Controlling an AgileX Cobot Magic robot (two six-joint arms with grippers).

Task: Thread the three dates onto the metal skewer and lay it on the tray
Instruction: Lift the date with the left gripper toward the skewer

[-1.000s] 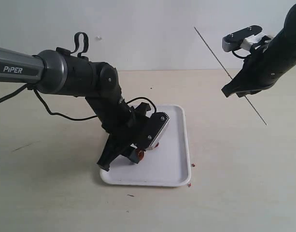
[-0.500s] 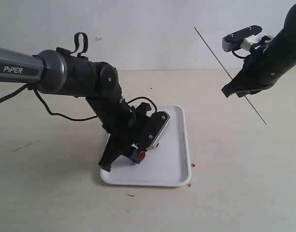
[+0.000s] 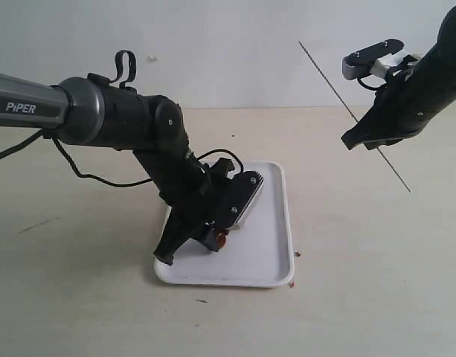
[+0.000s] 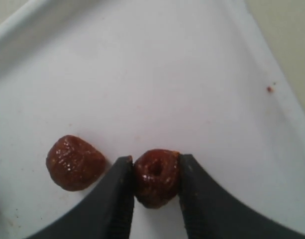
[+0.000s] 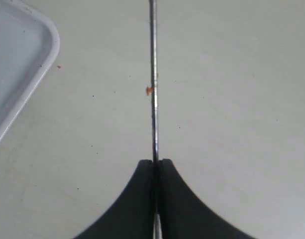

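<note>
Your pale table (image 3: pixel 361 282) carries everything. Your left arm (image 3: pixel 101 115) leans down over the tray (image 3: pixel 268 253), and your right arm (image 3: pixel 417 89) hangs in the air well off to the tray's right.

The white tray lies flat near the middle of the table. Your left wrist view looks straight down onto its floor (image 4: pixel 167 74), and your right wrist view catches only one rounded corner (image 5: pixel 23 45).

Your left gripper (image 4: pixel 156 172) is low on the tray, jaws pinched on a date (image 4: pixel 156 178), one dark finger (image 4: pixel 117 199) against each side. Your right gripper (image 5: pixel 155 167) is pressed together on the skewer (image 5: pixel 153 74), which runs straight out from between its tips. In the exterior view the skewer (image 3: pixel 328 78) slants through the air, high at the far end and low toward you.

A second date (image 4: pixel 73 163) sits loose on the tray just beside the held one, close to a finger. A red crumb (image 4: pixel 269 89) lies on the table by the tray's rim.
</note>
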